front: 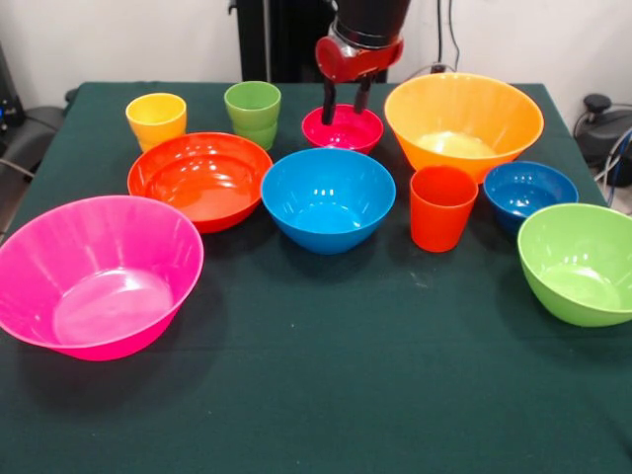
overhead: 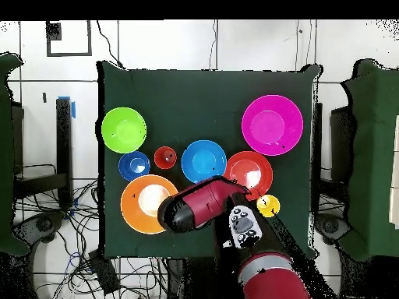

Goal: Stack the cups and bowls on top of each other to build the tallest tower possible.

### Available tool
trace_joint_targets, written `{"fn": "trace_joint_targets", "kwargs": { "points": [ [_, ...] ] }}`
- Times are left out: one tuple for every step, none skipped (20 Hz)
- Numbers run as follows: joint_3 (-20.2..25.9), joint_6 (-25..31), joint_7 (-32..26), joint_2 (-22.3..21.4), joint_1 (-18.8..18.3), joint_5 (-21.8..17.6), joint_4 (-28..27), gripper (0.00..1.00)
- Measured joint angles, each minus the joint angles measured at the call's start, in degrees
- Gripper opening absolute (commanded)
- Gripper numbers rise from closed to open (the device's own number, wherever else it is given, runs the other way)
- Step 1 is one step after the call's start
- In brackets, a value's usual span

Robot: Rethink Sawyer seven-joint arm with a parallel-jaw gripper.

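Front view — small magenta bowl (front: 343,127): we judge it light, stiff, slick; gripper (front: 345,112) fingers spread above it, holding nothing — take the rim.

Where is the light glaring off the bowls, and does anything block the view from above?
Front view: soft white sheen inside the large pink bowl, the red-orange bowl and the yellow-orange bowl; faint shadows on the green cloth. Overhead view: the arm hides the small magenta bowl and the pincer; the yellow-orange bowl's floor looks washed out.
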Motion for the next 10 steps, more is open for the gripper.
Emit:
{"fn": "trace_joint_targets", "kwargs": {
  "points": [
    [0.16,0.00,0.00,0.00,-0.02,0.00,-0.26,1.00],
    [0.35,0.00,0.00,0.01,-0.04,0.00,-0.67,1.00],
    [0.45,0.00,0.00,0.01,-0.04,0.00,-0.98,1.00],
    [0.48,0.00,0.00,0.01,-0.04,0.00,-1.17,1.00],
    [0.49,0.00,0.00,0.01,-0.04,0.00,-1.41,1.00],
    [0.49,0.00,0.00,0.01,-0.07,0.00,-1.93,1.00],
    [0.49,0.01,0.00,0.01,-0.07,-0.01,-2.08,1.00],
    [0.49,0.01,0.00,0.01,-0.09,0.00,-2.22,1.00],
    [0.49,0.01,0.00,0.09,-0.18,0.00,-2.68,1.00],
    [0.50,0.00,0.00,0.15,-0.23,0.00,-2.84,1.00]
  ]
}}
